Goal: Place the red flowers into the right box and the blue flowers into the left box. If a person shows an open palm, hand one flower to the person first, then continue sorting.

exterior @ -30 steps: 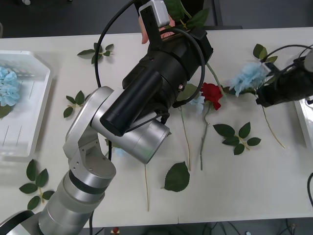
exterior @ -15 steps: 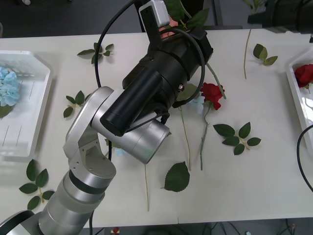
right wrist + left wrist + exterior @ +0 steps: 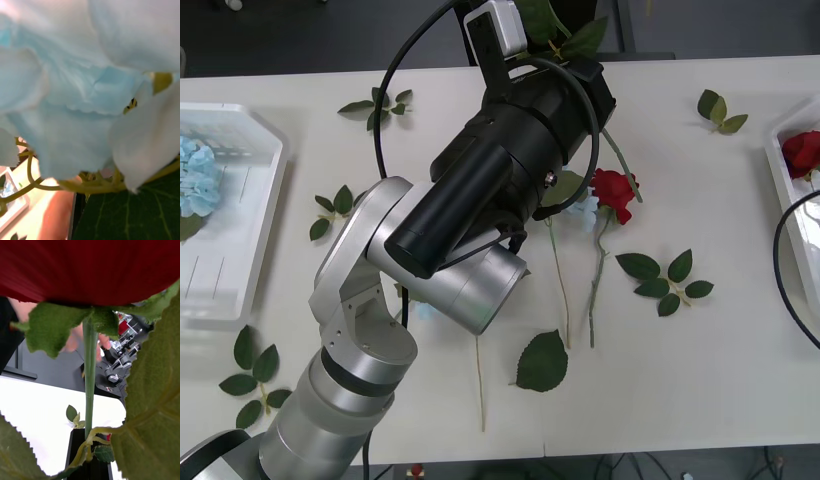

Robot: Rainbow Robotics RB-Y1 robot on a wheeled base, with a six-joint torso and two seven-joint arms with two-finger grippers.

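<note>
My left arm [image 3: 510, 130] reaches over the table's far edge, and its wrist hides the gripper in the front view. In the left wrist view a red flower [image 3: 90, 270] stands upright close to the camera. Its stem [image 3: 89, 382] runs down into my grip, and a person's hand [image 3: 73, 341] is blurred just behind it. In the right wrist view a blue flower [image 3: 86, 86] is held right against the lens. Another red flower [image 3: 612, 188] lies mid-table beside a blue bloom [image 3: 585, 208] half under my arm. The right box [image 3: 783, 190] holds a red flower [image 3: 803, 152]. The left box [image 3: 250, 230] holds a blue flower [image 3: 195, 175].
Loose leaf sprigs lie about the table [image 3: 740, 350]: near the far edge [image 3: 380, 103], at the right [image 3: 670, 280], at the front [image 3: 542, 362] and front left [image 3: 250, 372]. A bare stem [image 3: 480, 385] lies by my left arm. A black cable [image 3: 785, 270] hangs at the right.
My right arm lifted the blue flower off the table's right side and rose out of the front view. The person's hand at the far edge shifted behind my left wrist. The left arm stayed still.
</note>
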